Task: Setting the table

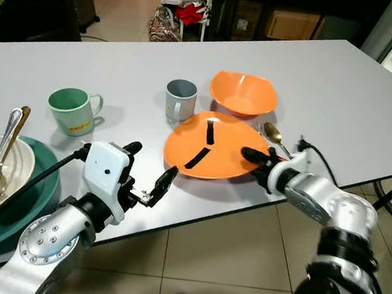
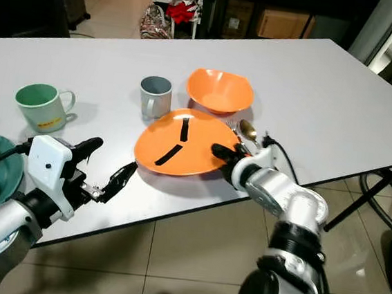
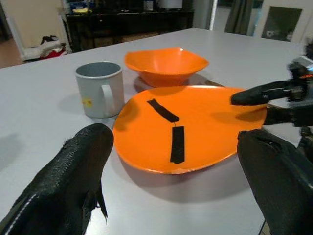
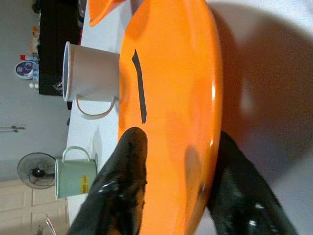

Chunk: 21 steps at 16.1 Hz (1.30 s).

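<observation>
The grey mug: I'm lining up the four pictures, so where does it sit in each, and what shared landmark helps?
Left eye view: grey mug upper middle, behind the orange plate.
Right eye view: upper left of centre.
Left wrist view: left of centre, beside the plate.
Right wrist view: upper left, shown sideways.
Landmark: the plate with two black strips.

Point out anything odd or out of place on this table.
The orange plate carries two black strips stuck to its face, and its near rim is close to the table edge, where the right end effector pinches it.
</observation>
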Tool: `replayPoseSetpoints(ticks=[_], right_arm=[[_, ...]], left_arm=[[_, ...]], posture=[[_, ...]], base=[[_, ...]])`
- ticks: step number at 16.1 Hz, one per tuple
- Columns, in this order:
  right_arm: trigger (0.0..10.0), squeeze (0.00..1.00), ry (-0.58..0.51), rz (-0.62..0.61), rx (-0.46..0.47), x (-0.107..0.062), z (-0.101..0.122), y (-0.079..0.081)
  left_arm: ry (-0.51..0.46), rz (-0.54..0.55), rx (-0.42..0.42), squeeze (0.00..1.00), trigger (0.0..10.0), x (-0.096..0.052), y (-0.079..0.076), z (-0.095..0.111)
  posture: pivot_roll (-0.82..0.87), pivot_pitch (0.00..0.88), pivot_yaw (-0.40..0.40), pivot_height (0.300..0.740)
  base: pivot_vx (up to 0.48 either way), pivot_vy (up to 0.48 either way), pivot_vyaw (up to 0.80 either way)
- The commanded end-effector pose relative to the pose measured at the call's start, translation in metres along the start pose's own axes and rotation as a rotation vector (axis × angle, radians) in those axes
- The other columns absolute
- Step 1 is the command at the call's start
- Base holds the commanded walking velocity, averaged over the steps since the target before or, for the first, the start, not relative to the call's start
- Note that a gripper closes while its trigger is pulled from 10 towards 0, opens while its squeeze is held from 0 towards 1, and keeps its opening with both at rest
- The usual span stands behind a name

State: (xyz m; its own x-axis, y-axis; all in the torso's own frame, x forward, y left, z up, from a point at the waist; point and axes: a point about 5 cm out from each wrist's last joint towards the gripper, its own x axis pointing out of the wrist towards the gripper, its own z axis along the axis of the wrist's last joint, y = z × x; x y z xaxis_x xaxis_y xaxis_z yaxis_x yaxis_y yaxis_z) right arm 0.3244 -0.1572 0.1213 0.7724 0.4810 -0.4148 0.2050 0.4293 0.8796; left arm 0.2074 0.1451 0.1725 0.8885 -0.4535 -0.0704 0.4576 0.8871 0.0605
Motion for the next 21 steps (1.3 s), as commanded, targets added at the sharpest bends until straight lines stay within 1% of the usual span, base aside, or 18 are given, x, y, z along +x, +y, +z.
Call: replayPoseSetpoints(ticks=[1,3,5,6,7,8,9,10,11,12,13,14,15,16,18,19,20,21], right_arm=[[10.0,1.0,-0.018,0.007,-0.007,-0.01,0.004,-0.001],[10.0,1.0,-0.022,-0.002,-0.035,-0.02,0.002,-0.005],[10.0,1.0,-0.028,-0.015,-0.062,-0.036,0.001,-0.014],[10.0,1.0,-0.036,-0.015,-0.065,-0.04,0.002,-0.015],[10.0,1.0,-0.049,-0.003,-0.071,-0.05,0.002,-0.015],[10.0,1.0,-0.065,0.024,-0.107,-0.065,-0.001,-0.011],[10.0,1.0,-0.078,0.036,-0.151,-0.075,-0.002,-0.009],[10.0,1.0,-0.085,0.042,-0.222,-0.085,-0.004,-0.005],[10.0,1.0,-0.089,0.05,-0.272,-0.09,-0.005,-0.002],[10.0,1.0,-0.097,0.043,-0.385,-0.097,-0.007,0.005],[10.0,1.0,-0.101,0.001,-0.759,-0.104,-0.016,0.027],[10.0,1.0,-0.068,-0.021,-1.019,-0.099,-0.03,0.037],[10.0,1.0,-0.137,-0.014,-1.015,-0.089,-0.034,0.043],[10.0,1.0,-0.239,-0.019,-1.033,-0.081,-0.035,0.049],[10.0,1.0,-0.434,-0.062,-1.117,-0.077,-0.031,0.057],[10.0,1.0,-0.443,-0.075,-1.151,-0.075,-0.032,0.056],[10.0,1.0,-0.503,-0.075,-1.26,-0.073,-0.033,0.056],[10.0,1.0,-0.522,-0.067,-1.26,-0.072,-0.033,0.054]], left_arm=[[0.008,-0.003,-0.007,0.0,10.0,0.0,-0.004,-0.003],[0.013,-0.006,-0.01,0.0,10.0,0.0,-0.007,-0.005],[0.018,0.0,-0.014,0.0,10.0,0.0,-0.008,-0.007],[0.02,0.005,-0.012,0.0,10.0,0.0,-0.008,-0.007],[0.02,0.018,-0.013,0.0,10.0,-0.001,-0.008,-0.008],[0.016,0.041,-0.027,0.0,10.0,-0.002,-0.007,-0.008],[0.01,0.058,-0.032,0.0,10.0,-0.002,-0.007,-0.008],[-0.001,0.083,-0.03,0.0,10.0,-0.002,-0.006,-0.007],[-0.01,0.1,-0.028,0.0,10.0,-0.002,-0.005,-0.006],[-0.019,0.138,-0.035,0.0,10.0,-0.002,-0.003,-0.005],[-0.034,0.225,-0.052,0.0,10.0,-0.001,0.004,-0.004],[-0.039,0.274,-0.046,0.0,10.0,-0.001,0.007,-0.003],[-0.031,0.303,-0.035,0.0,10.0,0.002,0.01,-0.004],[-0.045,0.328,-0.013,0.0,10.0,0.005,0.012,-0.002],[-0.067,0.392,-0.021,0.0,10.0,0.004,0.017,0.002],[-0.07,0.402,-0.011,0.0,10.0,0.004,0.017,0.004],[-0.072,0.414,-0.011,0.0,10.0,0.005,0.017,0.005],[-0.072,0.418,-0.016,0.0,10.0,0.006,0.018,0.005]], posture=[[-0.07,0.045,-0.039,0.74],[-0.07,0.046,-0.041,0.74],[-0.08,0.05,-0.045,0.74],[-0.08,0.049,-0.043,0.74],[-0.08,0.05,-0.043,0.74],[-0.08,0.048,-0.043,0.74],[-0.08,0.047,-0.043,0.74],[-0.08,0.044,-0.045,0.74],[-0.08,0.043,-0.046,0.74],[-0.09,0.041,-0.044,0.74],[-0.1,0.038,-0.036,0.74],[-0.1,0.037,-0.036,0.74],[-0.08,0.035,-0.047,0.74],[-0.07,0.035,-0.054,0.74],[-0.06,0.032,-0.061,0.74],[-0.06,0.034,-0.062,0.74],[-0.06,0.034,-0.058,0.74],[-0.06,0.035,-0.058,0.74]], base=[[0.0,0.0,0.0],[0.0,0.0,0.0],[0.0,0.0,0.0],[0.0,0.0,0.0],[0.0,0.0,0.0],[0.0,0.0,0.0],[0.0,0.0,0.0],[0.0,0.0,0.0],[0.0,0.0,0.0],[0.0,0.0,0.0],[0.0,0.0,0.0],[0.0,0.0,0.0],[0.0,0.0,0.0],[0.0,-0.289,0.0],[0.0,-0.461,0.0],[0.0,-0.48,0.0],[0.0,-0.48,0.0],[0.0,-0.48,0.0]])
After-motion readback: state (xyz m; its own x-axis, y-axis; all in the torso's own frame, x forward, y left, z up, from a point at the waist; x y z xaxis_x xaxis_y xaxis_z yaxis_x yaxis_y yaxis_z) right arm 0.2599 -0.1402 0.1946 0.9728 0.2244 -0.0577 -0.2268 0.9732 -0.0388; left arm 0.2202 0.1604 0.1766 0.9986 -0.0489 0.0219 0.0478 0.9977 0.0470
